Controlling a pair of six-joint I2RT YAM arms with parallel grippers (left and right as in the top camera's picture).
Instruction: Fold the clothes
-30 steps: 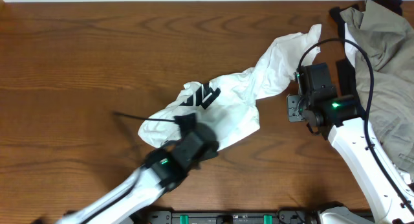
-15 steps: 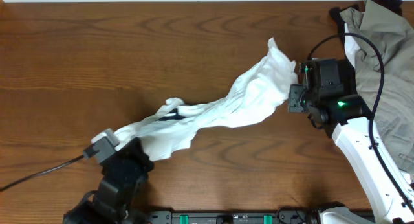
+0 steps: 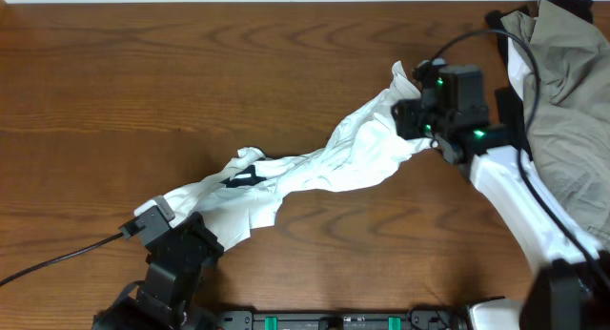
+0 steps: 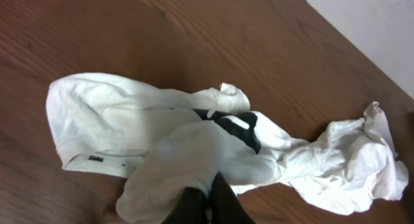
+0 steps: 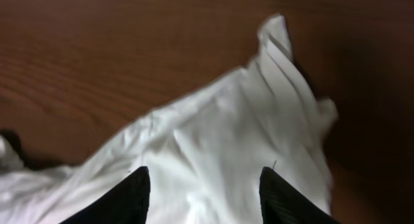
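Across the overhead frame, from lower left to upper right, the white T-shirt (image 3: pixel 324 163) lies on the wooden surface (image 3: pixel 143 72). It is pulled long and twisted like a rope. My left tool (image 4: pixel 208 199) is clenched on the shirt's lower-left end, with cloth bunched over its tips. My right tool (image 5: pixel 206 172) sits over the upper-right end. Its two fingers are apart with cloth showing between them, so I think it is released and not pinching.

Things I think could go wrong:
- If I pull with the left tool, nothing holds the other end. The whole shirt would just slide and stay in a lump.
- If the right tool bites down where it is, it may grab a thick bunch and not one edge. Then the shirt will not spread flat.
- The black print (image 3: pixel 243 177) is tucked into the wrinkles, so I could fold it the wrong way round.
- The right arm is close to the pile at the upper right and could drag it along.

My count: one white T-shirt, one olive-grey garment (image 3: pixel 572 92), one bit of black cloth (image 3: pixel 569 0), two tools, one surface.
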